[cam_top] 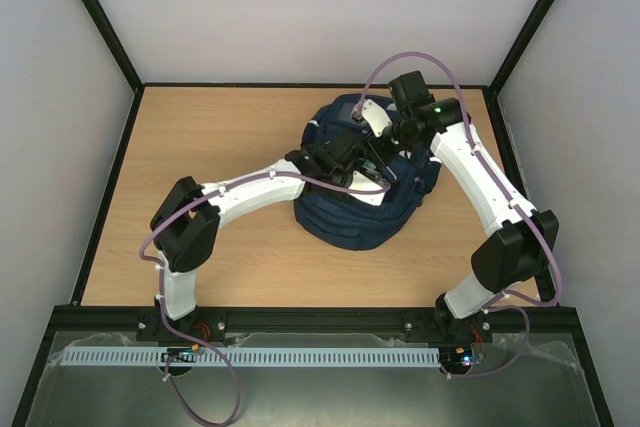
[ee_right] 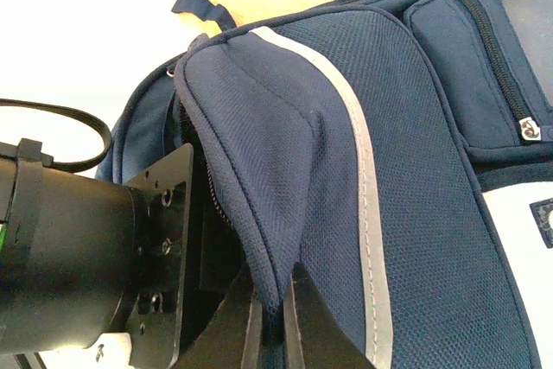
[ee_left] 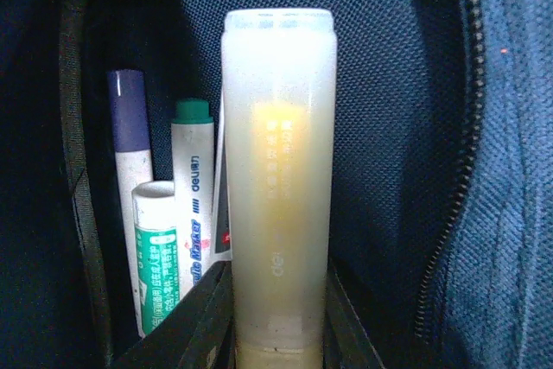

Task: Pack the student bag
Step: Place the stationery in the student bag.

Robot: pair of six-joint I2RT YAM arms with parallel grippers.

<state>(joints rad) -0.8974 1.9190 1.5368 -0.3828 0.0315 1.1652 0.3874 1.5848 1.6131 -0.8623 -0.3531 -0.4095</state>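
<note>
The navy student bag (cam_top: 350,212) lies in the middle of the table, its pocket pulled open. My left gripper (ee_left: 278,317) reaches inside the pocket and is shut on a pale yellow glue stick (ee_left: 278,187), held upright against the bag's dark lining. A green-capped marker (ee_left: 193,205), a purple-capped pen (ee_left: 130,127) and a white-and-green tube (ee_left: 155,248) stand in the pocket to its left. My right gripper (ee_right: 273,321) is shut on the edge of the bag's flap (ee_right: 259,153), holding it up. The left arm's wrist (ee_right: 78,248) shows beside it.
The bag's white reflective stripe (ee_right: 363,170) and a zipped front pocket (ee_right: 484,66) lie right of the right gripper. The pocket's zip (ee_left: 458,170) runs down the right side in the left wrist view. Bare wooden table (cam_top: 200,137) surrounds the bag.
</note>
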